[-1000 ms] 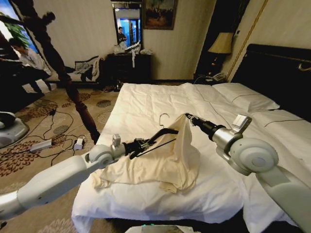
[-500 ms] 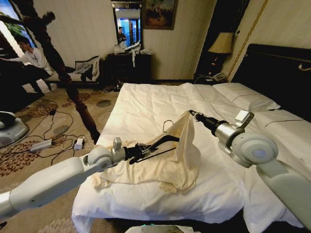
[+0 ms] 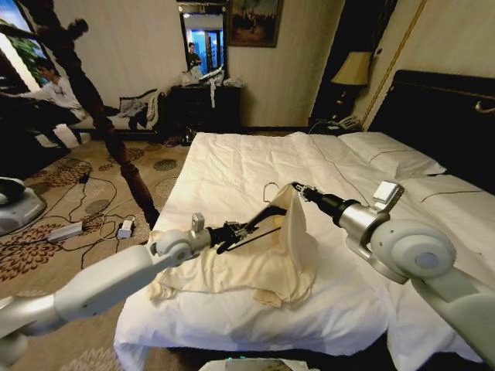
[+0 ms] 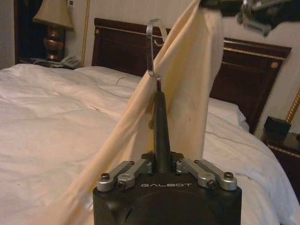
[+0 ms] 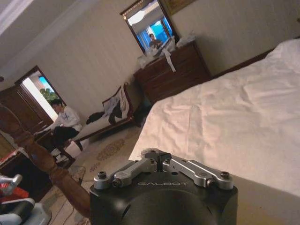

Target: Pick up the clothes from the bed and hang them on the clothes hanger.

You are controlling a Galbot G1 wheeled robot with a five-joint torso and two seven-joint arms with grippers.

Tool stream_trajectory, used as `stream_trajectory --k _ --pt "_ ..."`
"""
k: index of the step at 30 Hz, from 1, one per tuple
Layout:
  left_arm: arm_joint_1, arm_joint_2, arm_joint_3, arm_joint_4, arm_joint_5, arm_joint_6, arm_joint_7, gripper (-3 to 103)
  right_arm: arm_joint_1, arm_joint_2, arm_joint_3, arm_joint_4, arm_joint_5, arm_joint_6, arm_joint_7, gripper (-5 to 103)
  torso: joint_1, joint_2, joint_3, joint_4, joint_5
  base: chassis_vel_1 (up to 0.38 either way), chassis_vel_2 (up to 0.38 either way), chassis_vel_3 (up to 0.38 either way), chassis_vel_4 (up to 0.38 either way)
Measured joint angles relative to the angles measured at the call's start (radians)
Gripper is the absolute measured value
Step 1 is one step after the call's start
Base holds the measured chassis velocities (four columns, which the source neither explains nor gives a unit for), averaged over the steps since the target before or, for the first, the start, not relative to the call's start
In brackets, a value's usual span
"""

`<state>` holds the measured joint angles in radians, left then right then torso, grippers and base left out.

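Draping in a soft cream tent over the middle of the bed (image 3: 232, 166), the shirt (image 3: 263, 263) is thin and wrinkled, pale yellow in its folds, with its lower part spread flat on the white duvet and one edge pulled up to a peak. The right tool (image 3: 296, 188) is clenched on that raised edge, holding the fabric taut above the bed. Just beside it, the left tool (image 3: 241, 230) is clenched on the hanger (image 3: 259, 220), a slim black frame tilted upward toward the peak, its silver hook (image 3: 270, 188) standing free just above the cloth. From the left wrist, the hanger's black arm (image 4: 162, 131) runs straight away from the closed fingers (image 4: 133, 168), the hook (image 4: 152, 47) lies against the shirt's lifted fold (image 4: 187, 89), and the cream fabric falls in a long slanting sheet on both sides, faintly mottled.
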<state>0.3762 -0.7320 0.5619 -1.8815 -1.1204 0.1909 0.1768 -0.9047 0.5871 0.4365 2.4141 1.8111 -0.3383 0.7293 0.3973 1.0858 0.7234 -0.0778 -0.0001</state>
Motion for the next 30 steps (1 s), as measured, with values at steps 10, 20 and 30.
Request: stream_trajectory --k 10,20,30 --pt "0.029 -0.069 -0.053 0.038 -0.013 -0.031 -0.012 16 -0.032 0.012 -0.037 0.057 0.001 -0.019 -0.007 0 0.0 0.0 0.0 0.0 -0.0001 0.0 0.0 0.0 0.0" --pt "0.078 -0.08 -0.098 0.032 0.064 -0.066 -0.008 16 -0.051 0.003 -0.038 0.089 0.021 -0.072 -0.046 14 0.0 0.0 0.0 0.0 0.0002 0.0 0.0 0.0 0.0" --pt "0.11 -0.087 -0.158 0.03 0.095 -0.091 -0.008 16 -0.062 -0.017 -0.025 0.088 -0.025 -0.103 -0.072 51 0.0 0.0 0.0 -0.0001 0.0001 0.0 0.0 0.0 0.0"
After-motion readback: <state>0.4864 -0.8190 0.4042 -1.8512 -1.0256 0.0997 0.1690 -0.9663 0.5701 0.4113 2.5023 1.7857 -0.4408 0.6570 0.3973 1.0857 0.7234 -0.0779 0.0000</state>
